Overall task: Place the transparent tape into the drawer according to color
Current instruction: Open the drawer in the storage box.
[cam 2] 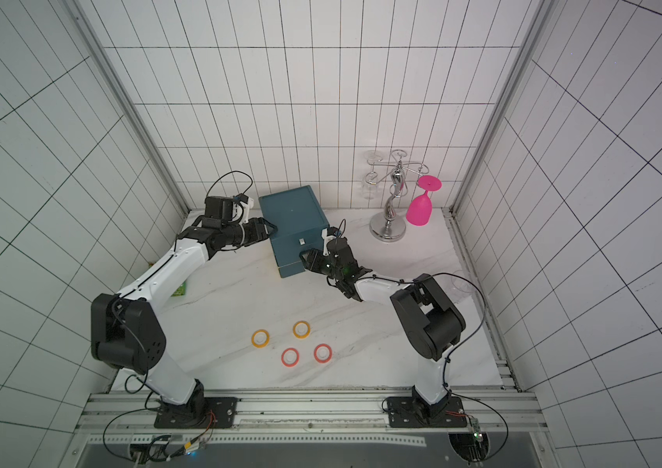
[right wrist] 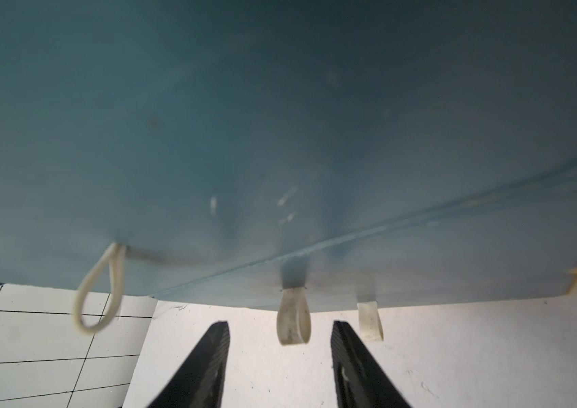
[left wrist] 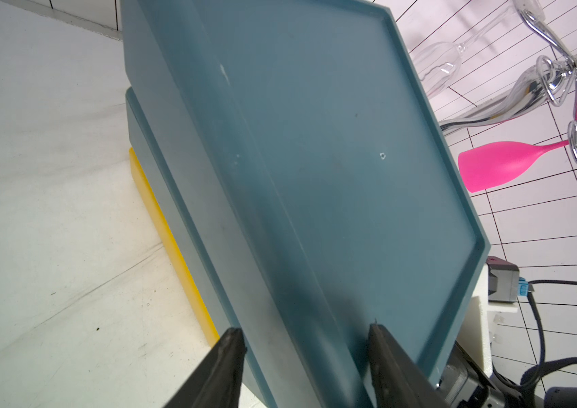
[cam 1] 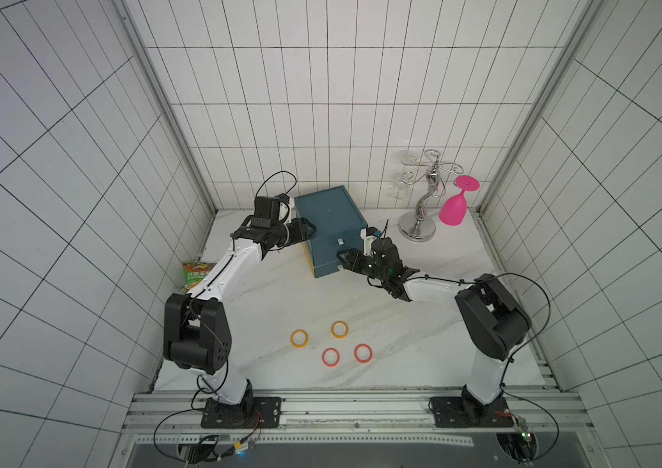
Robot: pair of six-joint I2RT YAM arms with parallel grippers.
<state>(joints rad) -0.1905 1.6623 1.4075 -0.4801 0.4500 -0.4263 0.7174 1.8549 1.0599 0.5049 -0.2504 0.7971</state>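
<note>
The drawer (cam 1: 331, 221) is a teal chest at the back of the table, with all fronts closed. My left gripper (left wrist: 306, 339) is clamped on its upper left edge, one finger on the top panel and the other against the side below it. At the chest's front, my right gripper (right wrist: 280, 323) is open, its fingers on either side of the middle white loop pull (right wrist: 293, 323) and clear of it. Of the transparent tape, two orange-yellow rolls (cam 1: 299, 338) (cam 1: 339, 329) and two red rolls (cam 1: 331, 357) (cam 1: 363, 353) lie flat on the near table.
A chrome glass rack (cam 1: 422, 219) stands at the back right with a pink goblet (cam 1: 453, 208) and a clear glass (cam 1: 400, 188) hanging from it. A green snack packet (cam 1: 195, 275) lies by the left wall, under the left arm.
</note>
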